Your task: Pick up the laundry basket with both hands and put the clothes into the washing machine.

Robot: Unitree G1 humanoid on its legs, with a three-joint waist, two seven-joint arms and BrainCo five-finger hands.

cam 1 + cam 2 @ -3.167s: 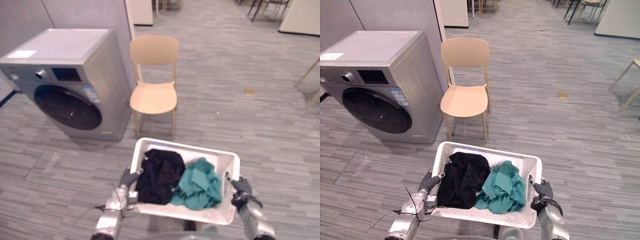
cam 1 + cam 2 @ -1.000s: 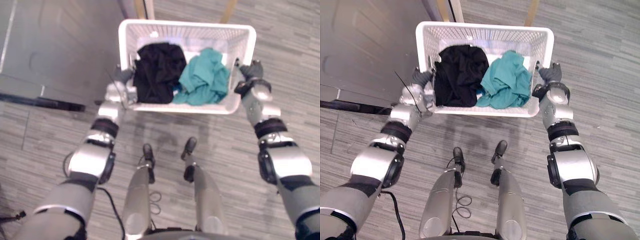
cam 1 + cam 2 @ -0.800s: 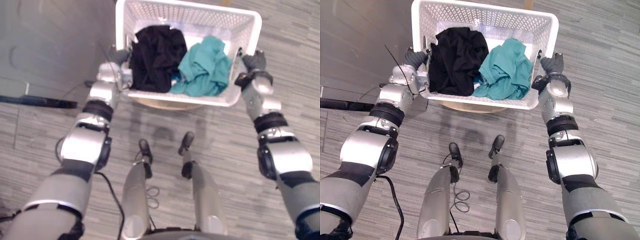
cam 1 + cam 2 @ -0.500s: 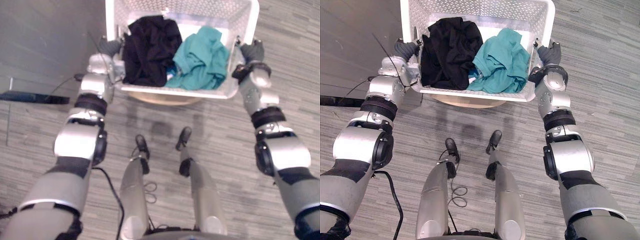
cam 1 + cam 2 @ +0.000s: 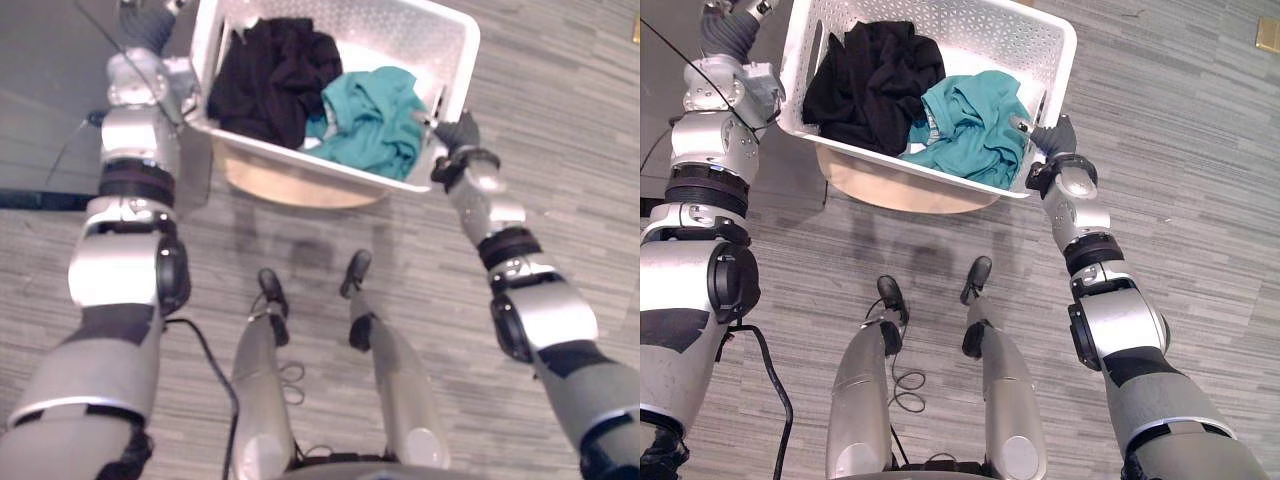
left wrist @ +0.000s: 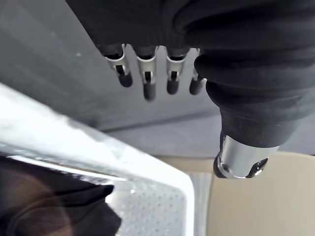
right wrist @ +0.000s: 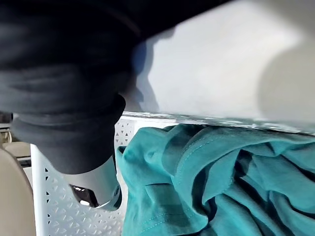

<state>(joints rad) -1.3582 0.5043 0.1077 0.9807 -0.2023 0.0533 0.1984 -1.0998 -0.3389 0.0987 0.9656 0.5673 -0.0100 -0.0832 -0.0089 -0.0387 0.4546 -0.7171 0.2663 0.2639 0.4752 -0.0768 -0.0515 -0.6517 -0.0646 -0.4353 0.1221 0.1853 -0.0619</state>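
Well, the basket (image 5: pixel 980 22) rests on a chair seat (image 5: pixel 890 190), black clothes (image 5: pixel 865 80) and teal clothes (image 5: pixel 965 125) inside. My left hand (image 5: pixel 725 35), fingers straight, is clear of its left end; my right hand (image 5: pixel 1052 138) meets the right end — its grip I cannot tell.
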